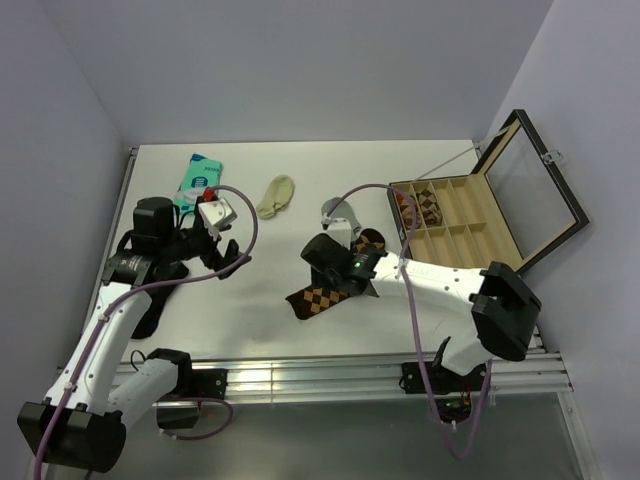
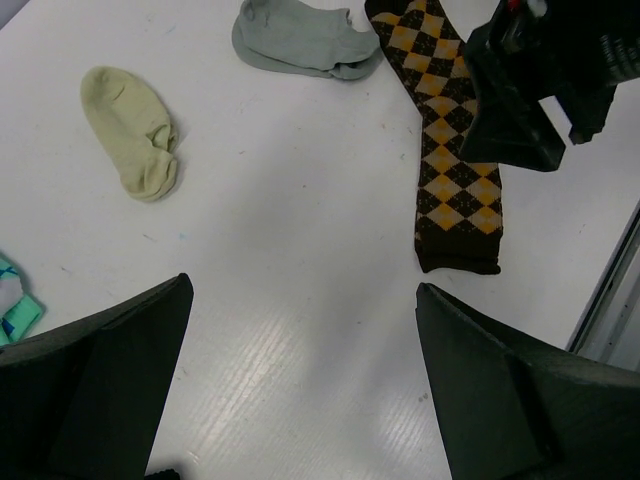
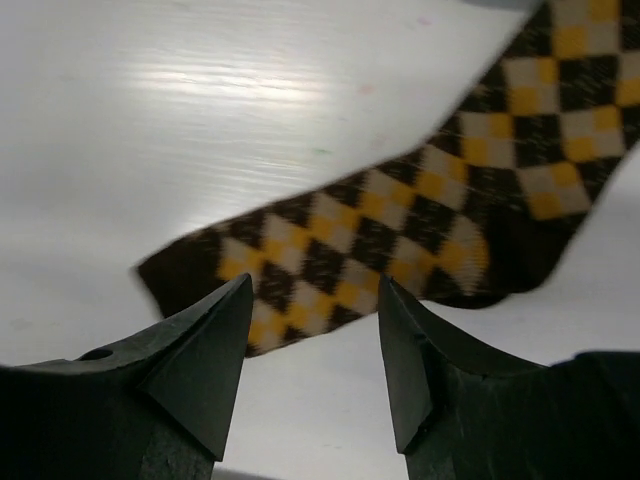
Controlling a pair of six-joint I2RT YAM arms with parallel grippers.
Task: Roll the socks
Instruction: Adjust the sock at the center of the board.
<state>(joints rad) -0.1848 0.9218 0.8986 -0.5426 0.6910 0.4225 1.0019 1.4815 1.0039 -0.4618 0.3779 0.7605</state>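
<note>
The long dark-brown argyle sock (image 1: 318, 297) lies flat and diagonal on the white table; it also shows in the left wrist view (image 2: 455, 170) and the right wrist view (image 3: 400, 230). My right gripper (image 1: 340, 272) hovers open over its middle, with the jaws (image 3: 312, 300) apart and empty just short of the sock's edge. The grey ankle sock (image 1: 338, 210) (image 2: 300, 40) lies by the argyle sock's far end. The cream ankle sock (image 1: 276, 195) (image 2: 130, 130) lies further left. My left gripper (image 1: 230, 262) (image 2: 305, 310) is open and empty over bare table, left of the argyle sock.
A wooden compartment box (image 1: 470, 240) with its glass lid open stands at the right, with a rolled argyle sock (image 1: 425, 205) in a far-left compartment. A teal-and-white packet (image 1: 197, 176) lies at the back left. A dark item (image 1: 150, 315) lies under the left arm.
</note>
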